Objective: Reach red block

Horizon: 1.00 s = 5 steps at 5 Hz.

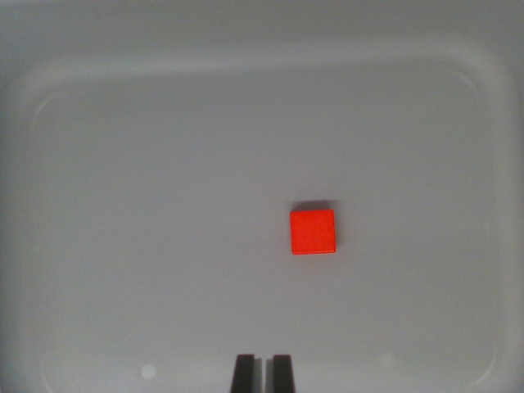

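A small red block [313, 232] lies flat on the floor of a pale grey tray [123, 205], a little to the wrist view's right of centre. My gripper [263, 372] shows as two dark fingertips at the bottom edge, standing close together with only a thin gap and nothing between them. The block is well above the fingertips in the picture and slightly to their right, not touching them.
The tray's raised rim [262, 61] with rounded corners runs around the whole scene. Two faint round marks [147, 372] sit on the tray floor near the bottom.
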{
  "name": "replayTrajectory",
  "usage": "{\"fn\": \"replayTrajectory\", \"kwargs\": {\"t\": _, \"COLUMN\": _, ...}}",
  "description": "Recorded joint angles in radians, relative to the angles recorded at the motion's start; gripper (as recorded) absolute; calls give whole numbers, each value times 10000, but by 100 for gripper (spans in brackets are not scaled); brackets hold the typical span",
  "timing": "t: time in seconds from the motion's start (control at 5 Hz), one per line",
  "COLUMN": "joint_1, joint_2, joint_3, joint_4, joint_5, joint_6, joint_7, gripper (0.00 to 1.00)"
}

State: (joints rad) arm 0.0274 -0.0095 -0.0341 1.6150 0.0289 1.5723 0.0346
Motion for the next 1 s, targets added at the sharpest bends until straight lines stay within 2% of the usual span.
{"fn": "replayTrajectory", "kwargs": {"t": 1.0, "joint_1": -6, "joint_2": 50, "joint_3": -3, "joint_4": -75, "joint_5": 0, "joint_6": -121, "joint_7": -2, "gripper": 0}}
